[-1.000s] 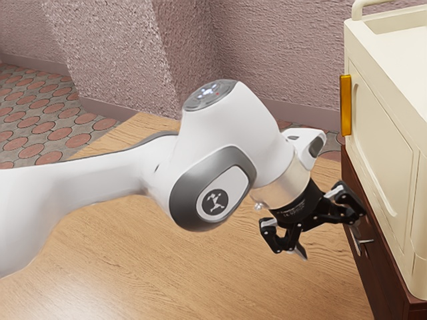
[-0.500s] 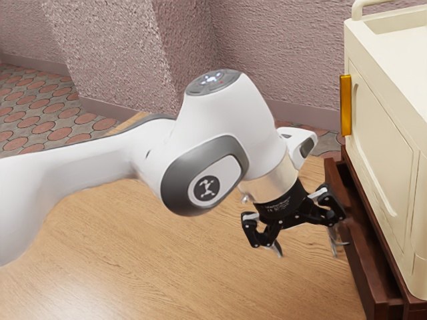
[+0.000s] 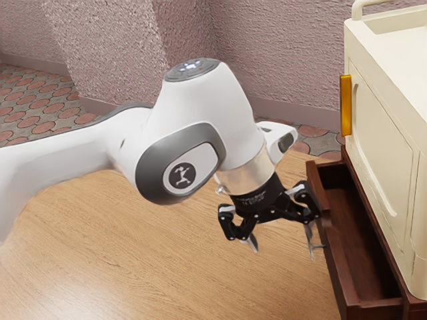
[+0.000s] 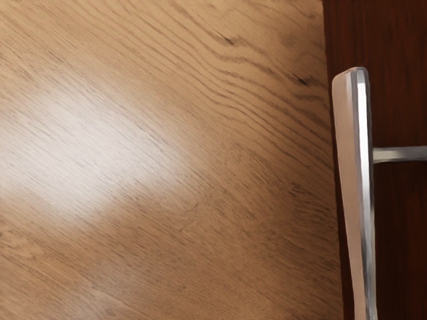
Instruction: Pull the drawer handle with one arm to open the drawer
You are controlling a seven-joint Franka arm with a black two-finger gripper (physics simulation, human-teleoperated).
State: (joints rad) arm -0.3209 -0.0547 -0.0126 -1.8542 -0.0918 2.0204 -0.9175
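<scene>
Okay so the black two-finger claw (image 3: 283, 251) is spread wide, with the slim silver metal handle (image 4: 363, 173) at one side of it, dark-brown wooden drawer (image 3: 337, 273) open just beside.

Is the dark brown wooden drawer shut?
No, the drawer juts out past the front of the cream cabinet, exposing its hollow inside.

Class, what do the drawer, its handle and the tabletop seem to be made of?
Drawer: likely dark, satin wood, by its faint grain. Handle: probably polished metal, by its bright streaks. Tabletop: glossy pale wood or laminate, by wavy grain and glare.
</scene>
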